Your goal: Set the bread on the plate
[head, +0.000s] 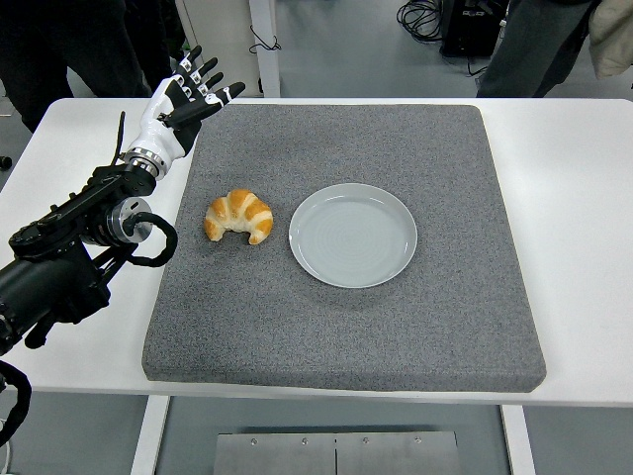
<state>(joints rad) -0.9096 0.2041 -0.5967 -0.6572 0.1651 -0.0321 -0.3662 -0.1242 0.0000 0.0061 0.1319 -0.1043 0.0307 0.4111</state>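
The left hand (188,99) is hovering over the far left corner of the grey mat (346,327), its fingers spread and grasping nothing. The bread (239,216), a croissant, is lying on the mat just beside the empty plate (353,236), on its left side and not touching it. I think the reaching step is beginning: next the hand needs to come down over the bread and close around it.
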